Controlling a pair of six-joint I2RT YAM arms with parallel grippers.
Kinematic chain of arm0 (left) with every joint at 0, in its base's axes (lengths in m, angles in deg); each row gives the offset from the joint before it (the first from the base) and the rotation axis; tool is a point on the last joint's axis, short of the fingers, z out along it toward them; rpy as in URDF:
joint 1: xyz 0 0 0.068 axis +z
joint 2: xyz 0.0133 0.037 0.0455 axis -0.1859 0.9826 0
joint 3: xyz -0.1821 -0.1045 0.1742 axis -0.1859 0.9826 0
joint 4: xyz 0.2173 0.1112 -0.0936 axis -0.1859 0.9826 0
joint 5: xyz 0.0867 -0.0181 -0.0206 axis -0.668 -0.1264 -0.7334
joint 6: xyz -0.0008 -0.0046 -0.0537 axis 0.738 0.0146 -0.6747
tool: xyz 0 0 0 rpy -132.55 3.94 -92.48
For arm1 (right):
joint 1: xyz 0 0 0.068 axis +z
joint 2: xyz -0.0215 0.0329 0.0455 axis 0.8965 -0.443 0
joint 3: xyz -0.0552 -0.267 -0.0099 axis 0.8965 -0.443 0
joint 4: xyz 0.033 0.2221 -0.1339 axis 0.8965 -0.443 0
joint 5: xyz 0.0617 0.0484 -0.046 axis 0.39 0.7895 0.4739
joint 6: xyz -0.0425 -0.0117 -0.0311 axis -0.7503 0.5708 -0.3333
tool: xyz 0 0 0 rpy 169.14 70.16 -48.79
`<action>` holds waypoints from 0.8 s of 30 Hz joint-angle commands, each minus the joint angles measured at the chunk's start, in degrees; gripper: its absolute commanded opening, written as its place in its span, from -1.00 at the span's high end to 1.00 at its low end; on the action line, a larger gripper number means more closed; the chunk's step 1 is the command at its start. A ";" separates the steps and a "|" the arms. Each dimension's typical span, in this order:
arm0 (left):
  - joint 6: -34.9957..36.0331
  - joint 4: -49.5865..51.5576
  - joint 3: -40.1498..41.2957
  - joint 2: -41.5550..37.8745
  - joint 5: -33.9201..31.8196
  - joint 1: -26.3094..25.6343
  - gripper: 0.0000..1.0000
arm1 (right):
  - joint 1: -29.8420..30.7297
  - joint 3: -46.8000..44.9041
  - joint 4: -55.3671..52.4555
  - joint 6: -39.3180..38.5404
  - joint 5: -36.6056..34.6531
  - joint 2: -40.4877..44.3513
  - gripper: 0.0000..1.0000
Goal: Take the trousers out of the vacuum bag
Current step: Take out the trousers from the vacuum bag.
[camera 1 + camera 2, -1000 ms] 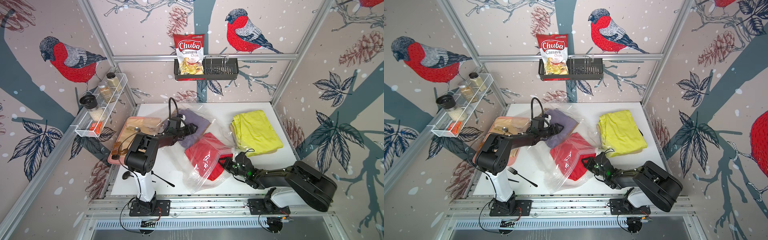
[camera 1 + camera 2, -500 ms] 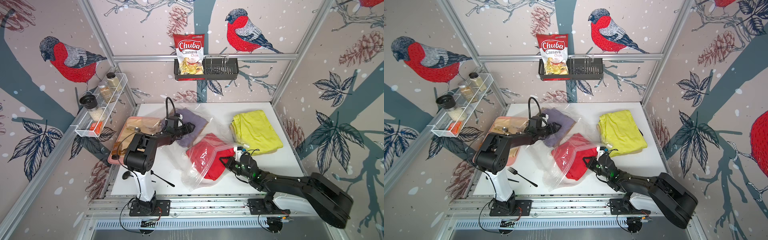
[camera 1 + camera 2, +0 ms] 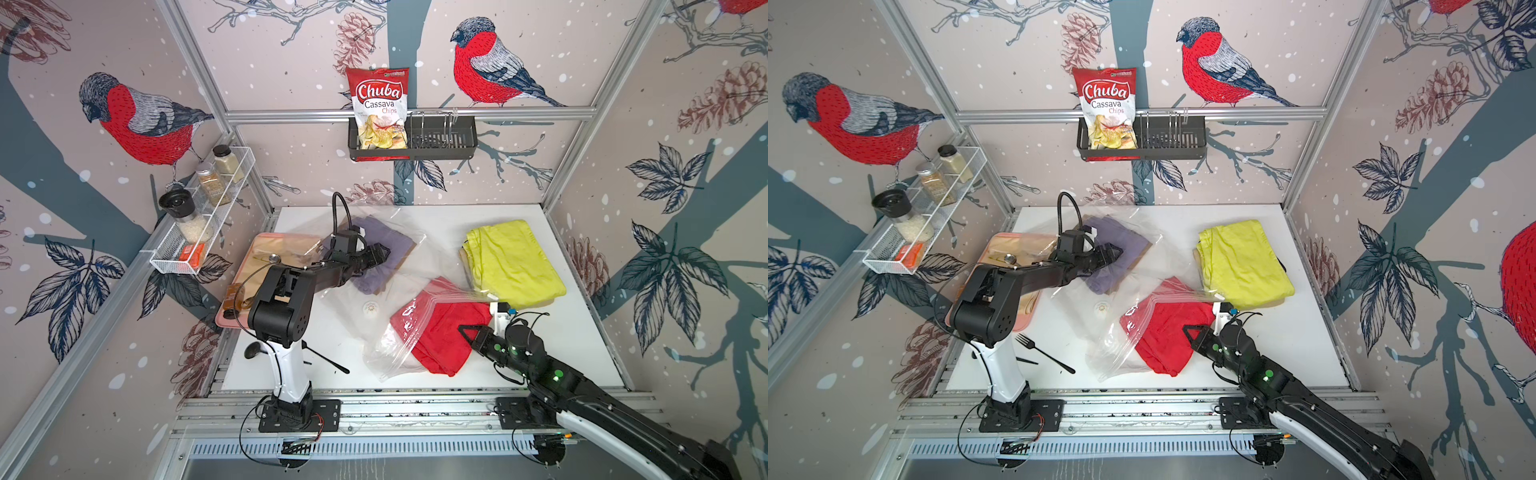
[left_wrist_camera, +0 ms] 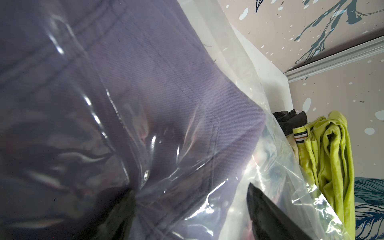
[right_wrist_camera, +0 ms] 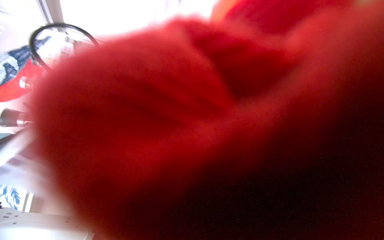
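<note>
Vacuum bag [image 3: 353,299] lengthwise back-left to front-right, mouth seemingly at red trousers [image 3: 440,336]

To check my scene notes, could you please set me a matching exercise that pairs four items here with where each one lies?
Things:
1. purple trousers
2. red trousers
3. yellow-green trousers
4. chips packet

Places:
A. in the wall basket
B. fully outside the bag
C. wholly inside the bag
D. partly out of the bag

Pairs: 1-C; 2-D; 3-B; 4-A
</note>
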 commanded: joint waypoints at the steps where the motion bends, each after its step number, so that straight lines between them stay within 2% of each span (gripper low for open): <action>1: 0.88 8.73 -0.37 -0.30 -4.56 0.48 -0.74 | -0.49 1.91 -12.82 1.07 -4.93 5.54 1.00; 7: 1.75 11.01 -1.53 -3.95 -4.75 0.45 -0.79 | -0.78 7.47 -22.95 0.00 -9.41 9.04 1.00; 13: 2.79 13.87 -2.02 -10.75 -4.34 -0.83 -0.85 | -0.87 14.12 -26.60 -1.70 -15.16 9.00 1.00; 18: 6.74 19.03 -4.52 -17.29 -3.98 -6.48 -0.87 | -1.28 19.28 -26.37 -3.57 -16.61 7.14 1.00; 24: 7.16 17.00 0.06 -25.92 -2.98 -12.80 -0.84 | -1.44 25.10 -22.15 -6.07 -13.69 4.25 1.00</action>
